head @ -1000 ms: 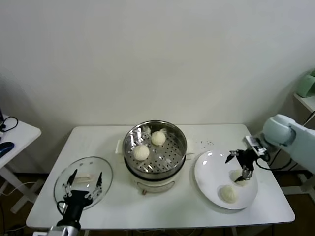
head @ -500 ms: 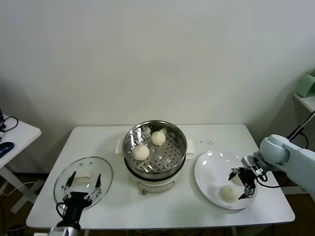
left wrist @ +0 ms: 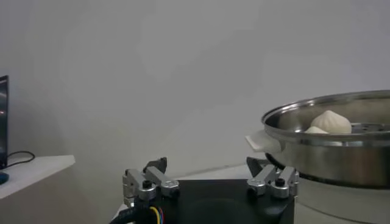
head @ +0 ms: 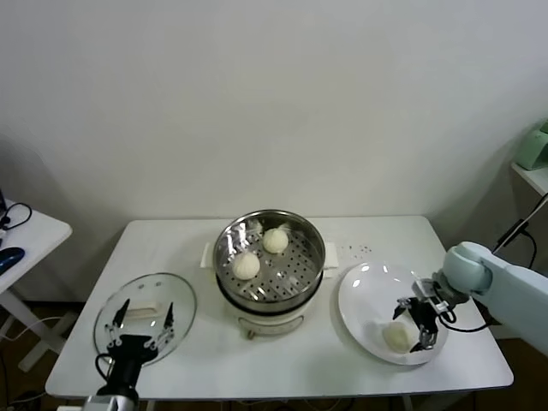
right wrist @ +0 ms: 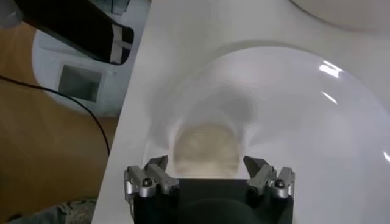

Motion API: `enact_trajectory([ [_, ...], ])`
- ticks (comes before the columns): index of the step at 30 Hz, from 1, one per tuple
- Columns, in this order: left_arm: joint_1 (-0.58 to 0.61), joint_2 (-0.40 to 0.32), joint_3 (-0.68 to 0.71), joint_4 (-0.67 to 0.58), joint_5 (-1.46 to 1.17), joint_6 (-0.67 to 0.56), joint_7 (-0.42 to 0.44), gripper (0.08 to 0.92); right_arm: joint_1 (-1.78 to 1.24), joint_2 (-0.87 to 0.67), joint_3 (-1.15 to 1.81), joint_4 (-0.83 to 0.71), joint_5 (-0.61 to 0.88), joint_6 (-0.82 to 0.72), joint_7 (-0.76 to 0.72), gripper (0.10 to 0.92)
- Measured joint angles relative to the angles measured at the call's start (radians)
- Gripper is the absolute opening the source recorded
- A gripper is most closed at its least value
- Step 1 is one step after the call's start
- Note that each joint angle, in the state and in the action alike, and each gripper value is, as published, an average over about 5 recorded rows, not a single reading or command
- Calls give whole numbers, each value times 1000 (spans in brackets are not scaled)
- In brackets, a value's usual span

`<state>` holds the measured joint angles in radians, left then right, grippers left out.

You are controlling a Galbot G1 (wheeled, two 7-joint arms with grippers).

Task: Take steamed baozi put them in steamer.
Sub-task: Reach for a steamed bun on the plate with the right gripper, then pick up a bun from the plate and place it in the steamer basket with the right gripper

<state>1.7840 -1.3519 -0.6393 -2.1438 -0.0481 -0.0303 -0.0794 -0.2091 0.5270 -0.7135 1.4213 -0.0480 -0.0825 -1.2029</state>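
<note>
Your right gripper [head: 415,324] sits low over the plate [head: 364,295], fingers [head: 424,333] spread wide on either side of one baozi [head: 395,336] without visibly pinching it. That baozi is round and domed, with no long axis to report. Your left gripper [head: 140,315] is parked over the glass lid [head: 175,300] at the near left of the surface [head: 171,248], fingers apart and empty. Farther back, the steamer [head: 312,235] holds two baozi [head: 246,265] on its perforated tray.
</note>
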Motion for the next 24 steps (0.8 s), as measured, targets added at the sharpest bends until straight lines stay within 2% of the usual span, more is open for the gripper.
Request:
enact_trajectory([
  [6,-4,-3,-1,1,-2,0,-1,823,4,3,-19,-4,-4,5,-5,811],
  [17,-10,-4,5,4,-5,2,-2,823,15,2,-33,-7,-9,13,-7,654],
  [24,-12,-4,7,6,-5,3,-2,823,30,6,-40,-10,-12,19,-5,636],
])
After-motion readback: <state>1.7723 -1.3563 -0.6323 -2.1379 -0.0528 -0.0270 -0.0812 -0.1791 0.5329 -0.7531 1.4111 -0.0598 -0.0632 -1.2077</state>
